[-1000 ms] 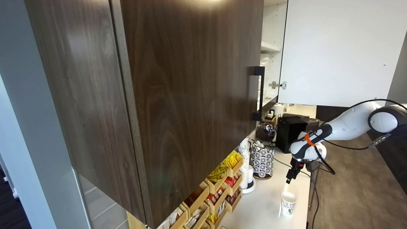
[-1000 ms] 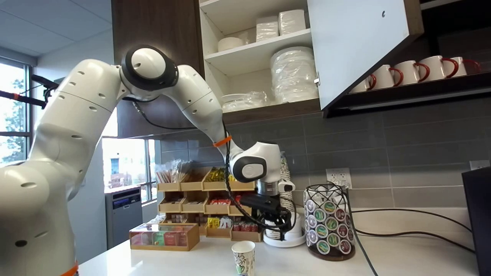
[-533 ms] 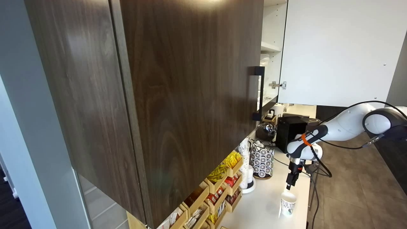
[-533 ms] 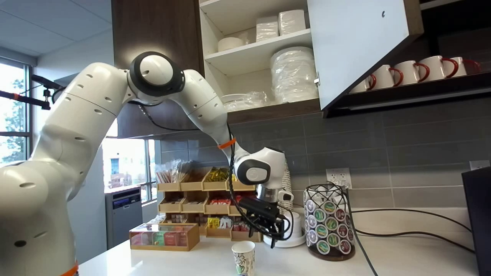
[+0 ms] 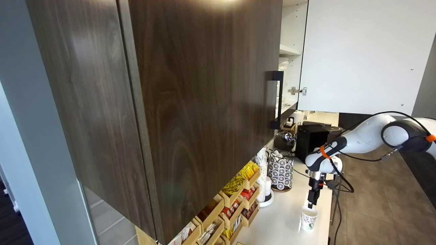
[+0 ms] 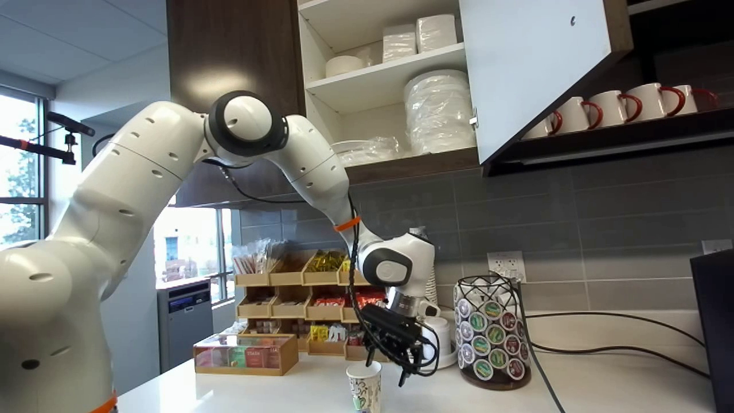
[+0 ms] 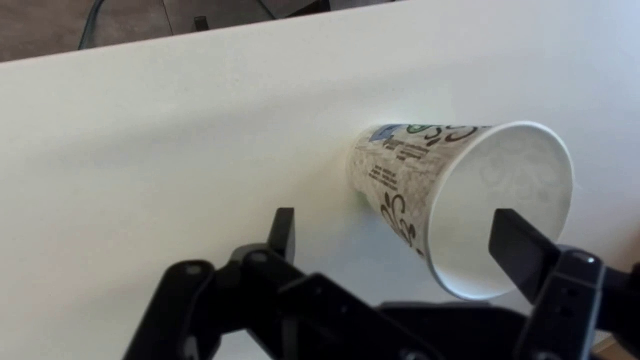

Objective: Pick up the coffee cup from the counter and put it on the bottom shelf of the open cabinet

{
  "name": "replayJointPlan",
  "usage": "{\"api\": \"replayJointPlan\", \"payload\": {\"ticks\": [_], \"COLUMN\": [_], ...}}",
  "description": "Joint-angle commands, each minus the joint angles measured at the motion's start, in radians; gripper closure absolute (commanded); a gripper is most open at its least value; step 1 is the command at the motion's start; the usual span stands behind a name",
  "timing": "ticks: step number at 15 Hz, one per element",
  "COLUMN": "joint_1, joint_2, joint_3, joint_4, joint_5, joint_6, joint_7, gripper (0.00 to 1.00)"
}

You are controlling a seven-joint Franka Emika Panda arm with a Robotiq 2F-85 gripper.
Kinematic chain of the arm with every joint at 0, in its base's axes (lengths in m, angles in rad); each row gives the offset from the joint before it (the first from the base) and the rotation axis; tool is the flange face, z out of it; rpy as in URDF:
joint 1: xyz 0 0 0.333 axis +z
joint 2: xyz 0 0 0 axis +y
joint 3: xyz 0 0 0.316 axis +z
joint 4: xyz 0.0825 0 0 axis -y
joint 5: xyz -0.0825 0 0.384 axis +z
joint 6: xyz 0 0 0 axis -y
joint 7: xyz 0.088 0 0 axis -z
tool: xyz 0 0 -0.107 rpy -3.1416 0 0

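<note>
The coffee cup, a white paper cup with a swirl print, stands upright on the white counter. My gripper is open just above it, tilted, with nothing held. In the wrist view one finger overlaps the cup's mouth, while the opposite finger is over bare counter beside the cup. Whether the overlapping finger is inside the rim or above it, I cannot tell. The cabinet has its door swung wide; its bottom shelf shows as a thin pale strip bearing wrapped plates.
A coffee pod rack and a cup stack on a round base are behind the gripper. Wooden snack bins and a tea box stand further left. The open door juts out above the counter, near the mugs.
My gripper has come down and tilted, bringing its fingertips to the cup's rim height in the exterior views. The fingers stay apart. The cup has not moved.
</note>
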Motion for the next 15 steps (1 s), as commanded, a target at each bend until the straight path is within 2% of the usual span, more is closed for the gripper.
{"api": "replayJointPlan", "payload": {"ticks": [1, 4, 9, 15], "joint_1": [0.016, 0.029, 0.057, 0.055], "joint_2": [0.056, 0.086, 0.106, 0.096], "joint_3": [-0.027, -0.052, -0.117, -0.144], "joint_4": [0.06, 0.085, 0.102, 0.111], "joint_5": [-0.021, -0.048, -0.146, -0.207], "joint_6": [-0.013, -0.002, 0.02, 0.007], "joint_7": [0.028, 0.073, 0.237, 0.391], "gripper": [0.0, 0.0, 0.0, 0.0]}}
